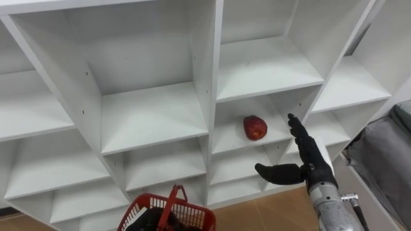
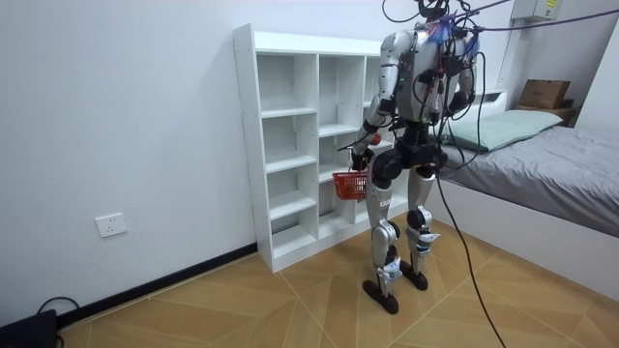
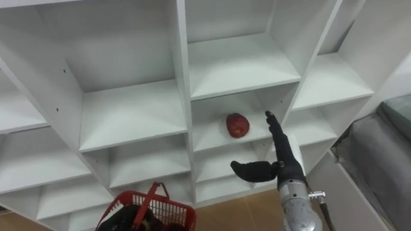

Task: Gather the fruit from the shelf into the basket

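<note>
A red apple [image 1: 255, 128] [image 3: 237, 125] lies on a shelf in the middle column of the white closet [image 2: 290, 145]. My right hand [image 1: 313, 163] [image 3: 286, 163] is open just right of and below the apple. Its fingers point up toward the shelf, the thumb spreads left, and it does not touch the fruit. A red basket [image 1: 192, 215] [image 2: 349, 184] with its handle raised hangs low at my left side. My left hand [image 1: 142, 221] shows as a dark shape at the basket, mostly cut off by the view's bottom edge.
I stand close in front of the closet on the wooden floor. Its other cubbies hold nothing. A bed with grey bedding [image 2: 542, 164] [image 1: 385, 154] stands right behind and beside me on my right.
</note>
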### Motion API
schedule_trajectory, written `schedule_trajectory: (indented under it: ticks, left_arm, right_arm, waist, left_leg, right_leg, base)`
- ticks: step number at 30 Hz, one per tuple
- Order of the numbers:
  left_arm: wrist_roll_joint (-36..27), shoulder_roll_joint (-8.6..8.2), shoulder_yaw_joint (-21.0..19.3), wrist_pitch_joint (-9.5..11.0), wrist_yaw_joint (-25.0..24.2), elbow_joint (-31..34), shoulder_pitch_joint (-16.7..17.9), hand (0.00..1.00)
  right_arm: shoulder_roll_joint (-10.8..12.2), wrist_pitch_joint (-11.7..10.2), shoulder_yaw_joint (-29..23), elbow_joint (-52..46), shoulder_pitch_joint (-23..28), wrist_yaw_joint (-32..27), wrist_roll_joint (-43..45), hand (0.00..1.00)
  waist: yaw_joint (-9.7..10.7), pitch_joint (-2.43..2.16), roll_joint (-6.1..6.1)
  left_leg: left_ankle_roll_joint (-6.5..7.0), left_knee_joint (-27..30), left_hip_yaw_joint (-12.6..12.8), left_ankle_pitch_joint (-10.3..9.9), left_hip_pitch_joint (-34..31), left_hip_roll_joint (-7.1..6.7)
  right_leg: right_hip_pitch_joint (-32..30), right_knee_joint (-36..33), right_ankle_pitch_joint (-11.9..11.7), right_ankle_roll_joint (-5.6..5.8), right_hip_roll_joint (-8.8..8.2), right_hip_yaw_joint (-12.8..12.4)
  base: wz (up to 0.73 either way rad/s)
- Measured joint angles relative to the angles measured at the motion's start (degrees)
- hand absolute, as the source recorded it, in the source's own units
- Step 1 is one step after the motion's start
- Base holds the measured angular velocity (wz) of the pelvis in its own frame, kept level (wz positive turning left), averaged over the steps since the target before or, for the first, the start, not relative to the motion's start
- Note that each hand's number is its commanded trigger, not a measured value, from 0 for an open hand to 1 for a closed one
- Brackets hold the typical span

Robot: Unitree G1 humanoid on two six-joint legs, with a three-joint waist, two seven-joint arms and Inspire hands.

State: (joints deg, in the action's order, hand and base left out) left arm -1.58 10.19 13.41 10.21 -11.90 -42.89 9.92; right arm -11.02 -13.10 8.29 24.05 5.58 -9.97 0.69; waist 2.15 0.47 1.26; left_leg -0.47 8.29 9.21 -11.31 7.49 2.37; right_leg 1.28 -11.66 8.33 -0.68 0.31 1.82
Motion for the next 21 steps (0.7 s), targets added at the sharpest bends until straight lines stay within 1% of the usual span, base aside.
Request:
schedule_trajectory:
  ticks: [1, 2, 3, 4, 8, 10, 13, 15, 16, 19, 21]
  left_arm:
    - [0.0, 0.00, -0.1, 0.0, 0.0, 0.0, 0.0, 1.00]
    - [0.0, 0.00, -0.3, 0.0, -0.1, 0.1, 0.0, 1.00]
    - [0.0, -0.02, -0.8, 0.0, -0.1, 0.1, 0.0, 1.00]
    - [0.0, -0.02, -1.1, 0.0, -0.1, 0.1, 0.0, 1.00]
    - [0.0, 0.14, -2.5, -0.2, -0.2, 0.1, 0.0, 1.00]
    - [0.0, 0.28, -2.6, -0.3, -0.2, 0.1, 0.0, 1.00]
    - [0.0, 0.33, -2.5, -0.6, -0.2, 0.2, 0.0, 1.00]
    - [0.0, 0.37, -2.5, -1.4, -0.2, 1.5, 0.1, 1.00]
    - [0.0, 0.39, -2.5, -1.5, -0.3, 1.9, 0.3, 1.00]
    - [0.0, 0.51, -2.5, -1.5, -1.2, 3.1, 1.1, 1.00]
    - [0.0, 0.54, -2.5, -1.5, -1.3, 3.1, 1.1, 1.00]
  right_arm:
    - [0.0, 0.0, -0.1, 0.0, 0.0, -0.1, -0.2, 0.00]
    - [0.0, 0.0, -0.2, 0.0, 0.0, -0.3, -0.5, 0.00]
    - [0.0, 0.0, -0.2, 0.1, 0.0, -0.3, -1.1, 0.00]
    - [0.0, 0.0, -0.3, 0.2, 0.0, -0.3, -1.3, 0.00]
    - [-0.2, 0.0, -0.7, 0.3, 0.0, -0.2, -2.0, 0.00]
    - [-0.3, 0.0, -0.6, 0.8, 0.0, -0.2, -2.4, 0.00]
    - [-0.5, 0.2, -0.6, 2.6, -0.1, -0.4, -2.7, 0.00]
    - [-0.5, 0.3, -0.6, 4.0, -0.1, -0.4, -3.1, 0.00]
    - [-0.5, 0.5, -0.6, 4.3, -0.1, -0.4, -3.3, 0.00]
    - [-0.5, 0.7, -0.6, 4.5, -0.6, -0.5, -3.7, 0.00]
    - [-0.5, 0.7, -0.6, 4.6, -1.4, -0.7, -4.2, 0.00]
  waist:
    - [-0.3, 0.00, 0.04]
    - [-0.5, 0.08, 0.19]
    - [-0.5, 0.26, 0.47]
    - [-0.6, 0.30, 0.59]
    - [-0.9, 0.31, 0.71]
    - [-0.9, 0.29, 0.69]
    - [-1.0, 0.23, 0.60]
    - [-1.0, 0.21, 0.59]
    - [-1.1, 0.21, 0.58]
    - [-1.4, -0.24, -0.04]
    - [-1.5, -0.24, -0.19]
  left_leg:
    - [0.00, 0.0, 0.0, 0.0, 0.0, 0.00]
    - [0.00, 0.1, 0.0, 0.0, 0.0, 0.00]
    - [0.00, 0.3, 0.0, 0.0, 0.1, 0.00]
    - [0.00, 0.4, 0.0, 0.0, 0.1, 0.01]
    - [0.00, 0.4, -0.1, 0.0, 0.0, -0.02]
    - [0.00, 0.4, -0.4, 0.0, 0.1, -0.02]
    - [0.00, 0.5, -0.9, 0.0, 0.0, -0.03]
    - [0.00, 0.5, -1.5, 0.0, -0.3, -0.06]
    - [0.00, 0.5, -1.6, 0.0, -0.3, -0.06]
    - [0.00, 0.8, -1.7, 0.0, -0.9, -0.06]
    - [0.00, 0.9, -1.7, 0.0, -1.3, -0.10]
  right_leg:
    - [0.1, 0.0, 0.0, 0.00, 0.00, 0.0]
    - [0.2, 0.0, 0.0, 0.00, 0.00, 0.0]
    - [0.1, 0.0, 0.0, 0.00, -0.01, 0.0]
    - [0.1, 0.0, 0.0, -0.01, -0.01, 0.0]
    - [0.1, 0.1, 0.0, 0.02, -0.12, 0.0]
    - [0.1, 0.1, 0.0, 0.02, -0.11, 0.1]
    - [0.3, 0.0, 0.0, 0.02, -0.18, 0.6]
    - [0.2, -0.1, 0.1, -0.02, -0.28, 1.3]
    - [0.2, -0.1, 0.1, -0.05, -0.29, 1.4]
    - [-0.4, -0.7, 0.1, -0.15, -0.36, 1.5]
    - [-1.2, -1.1, 0.5, -0.23, -0.47, 1.5]
  base:
    - [0.00]
    - [0.00]
    - [0.00]
    - [0.00]
    - [0.00]
    - [0.02]
    - [0.09]
    - [0.13]
    - [0.06]
    - [0.00]
    - [0.00]
